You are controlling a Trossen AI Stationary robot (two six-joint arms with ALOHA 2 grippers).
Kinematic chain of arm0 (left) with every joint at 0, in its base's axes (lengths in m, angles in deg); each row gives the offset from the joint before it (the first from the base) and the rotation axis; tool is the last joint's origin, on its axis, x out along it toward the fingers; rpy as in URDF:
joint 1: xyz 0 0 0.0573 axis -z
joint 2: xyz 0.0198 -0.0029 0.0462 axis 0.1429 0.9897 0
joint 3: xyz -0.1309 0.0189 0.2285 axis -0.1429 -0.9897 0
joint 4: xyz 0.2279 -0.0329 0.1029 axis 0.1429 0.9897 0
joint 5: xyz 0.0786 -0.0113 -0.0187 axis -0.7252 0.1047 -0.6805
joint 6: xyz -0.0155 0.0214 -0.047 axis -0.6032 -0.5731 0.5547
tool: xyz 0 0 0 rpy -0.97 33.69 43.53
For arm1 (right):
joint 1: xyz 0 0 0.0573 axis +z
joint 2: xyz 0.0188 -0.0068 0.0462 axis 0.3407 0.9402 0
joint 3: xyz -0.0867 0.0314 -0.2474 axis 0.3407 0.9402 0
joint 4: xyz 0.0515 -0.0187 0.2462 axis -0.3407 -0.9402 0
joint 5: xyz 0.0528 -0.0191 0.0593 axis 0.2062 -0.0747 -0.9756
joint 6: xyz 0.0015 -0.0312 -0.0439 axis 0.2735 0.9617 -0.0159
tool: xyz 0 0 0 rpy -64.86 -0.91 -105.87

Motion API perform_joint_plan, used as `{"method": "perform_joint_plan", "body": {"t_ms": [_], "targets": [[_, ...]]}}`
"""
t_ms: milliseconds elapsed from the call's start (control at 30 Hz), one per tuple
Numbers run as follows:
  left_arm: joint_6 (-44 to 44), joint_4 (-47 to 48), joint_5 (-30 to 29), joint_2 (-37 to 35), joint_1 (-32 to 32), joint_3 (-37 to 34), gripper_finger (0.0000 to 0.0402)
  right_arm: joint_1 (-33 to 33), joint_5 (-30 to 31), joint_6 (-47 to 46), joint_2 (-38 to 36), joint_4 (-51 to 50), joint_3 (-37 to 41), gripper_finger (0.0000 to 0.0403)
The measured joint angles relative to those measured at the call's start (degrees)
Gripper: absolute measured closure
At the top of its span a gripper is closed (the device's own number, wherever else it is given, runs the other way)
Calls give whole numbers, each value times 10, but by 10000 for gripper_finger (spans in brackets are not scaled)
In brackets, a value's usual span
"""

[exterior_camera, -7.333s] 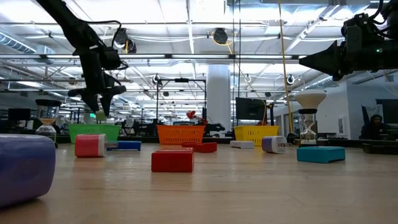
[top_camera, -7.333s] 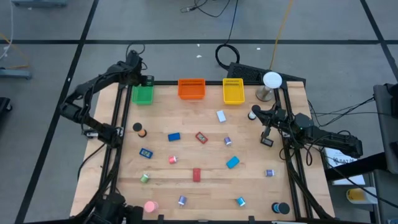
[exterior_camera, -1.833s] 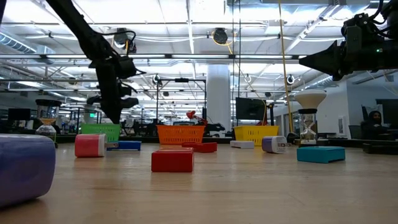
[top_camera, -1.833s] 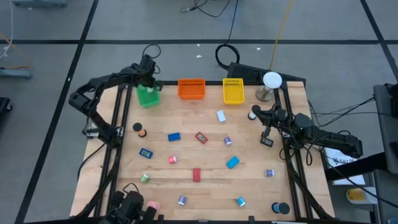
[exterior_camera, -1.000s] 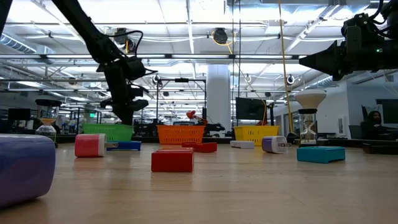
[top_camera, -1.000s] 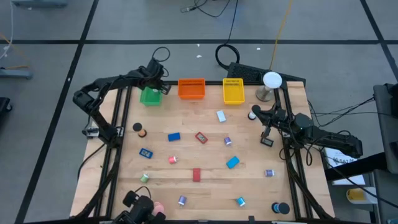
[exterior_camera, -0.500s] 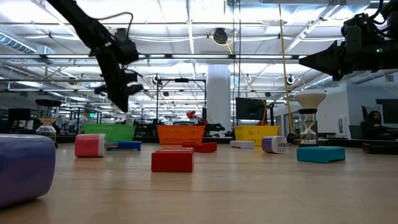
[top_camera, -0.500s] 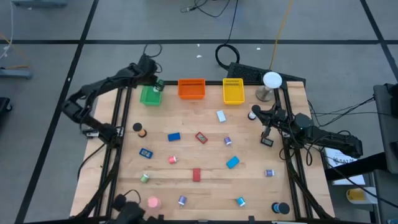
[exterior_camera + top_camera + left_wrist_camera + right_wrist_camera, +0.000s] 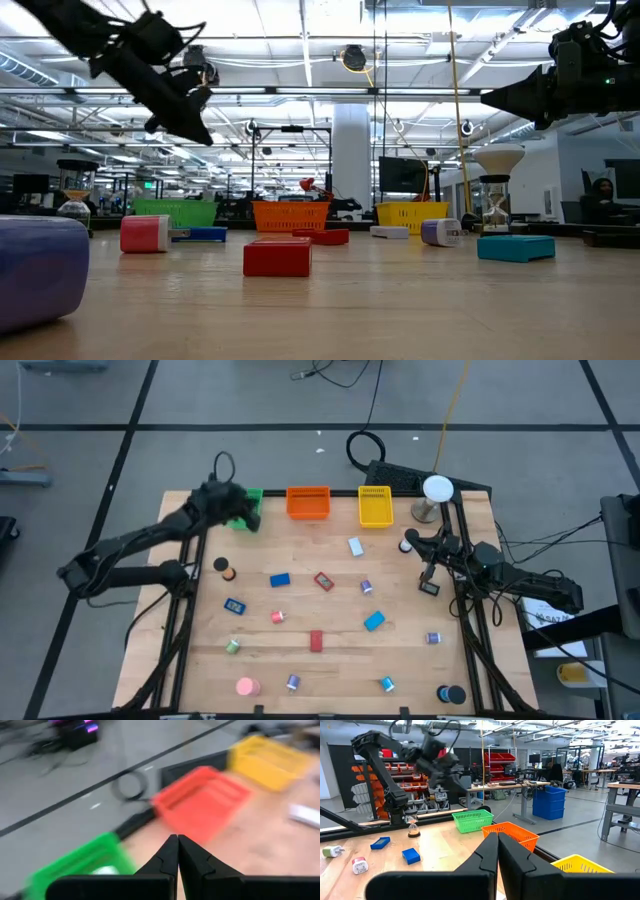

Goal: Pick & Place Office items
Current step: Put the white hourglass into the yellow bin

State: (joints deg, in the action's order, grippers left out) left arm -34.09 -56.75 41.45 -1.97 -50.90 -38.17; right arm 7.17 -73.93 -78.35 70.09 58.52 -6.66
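Small office items lie scattered on the wooden table: a blue block [image 9: 279,580], a red block [image 9: 316,641], a pink cylinder [image 9: 243,686], a purple roll [image 9: 366,587] and several others. My left gripper [image 9: 240,512] is shut and holds nothing. It hangs slanted downward above the green tray [image 9: 254,498] at the far left, well clear of the table in the low view [image 9: 198,135]. In its wrist view the shut fingertips [image 9: 177,840] point past the green tray [image 9: 75,865] toward the orange tray [image 9: 200,800]. My right gripper [image 9: 408,543] waits shut at the table's right edge.
The orange tray [image 9: 308,502] and the yellow tray [image 9: 375,507] stand in a row with the green one along the far edge. A white ball on a stand [image 9: 437,490] is at the far right corner. Black frame rails run down both sides of the table.
My left gripper has risen and moved inward above the green tray. It has tipped from pointing steeply down to a shallow downward slant. It has shut. The right arm kept still.
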Motion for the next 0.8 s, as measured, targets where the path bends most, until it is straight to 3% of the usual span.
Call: {"method": "perform_joint_plan", "body": {"t_ms": [167, 433, 633, 800], "targets": [[-2, -145, 53, -37, 53, -98, 392, 0, 0, 0, 0, 0, 0, 399], [-4, -357, 103, -40, 144, -214, 392, 0, 0, 0, 0, 0, 0, 399], [-19, -432, 103, -40, 205, -244, 392, 0, 0, 0, 0, 0, 0, 399], [-23, -442, 102, -40, 237, -245, 392, 0, 0, 0, 0, 0, 0, 399]]}}
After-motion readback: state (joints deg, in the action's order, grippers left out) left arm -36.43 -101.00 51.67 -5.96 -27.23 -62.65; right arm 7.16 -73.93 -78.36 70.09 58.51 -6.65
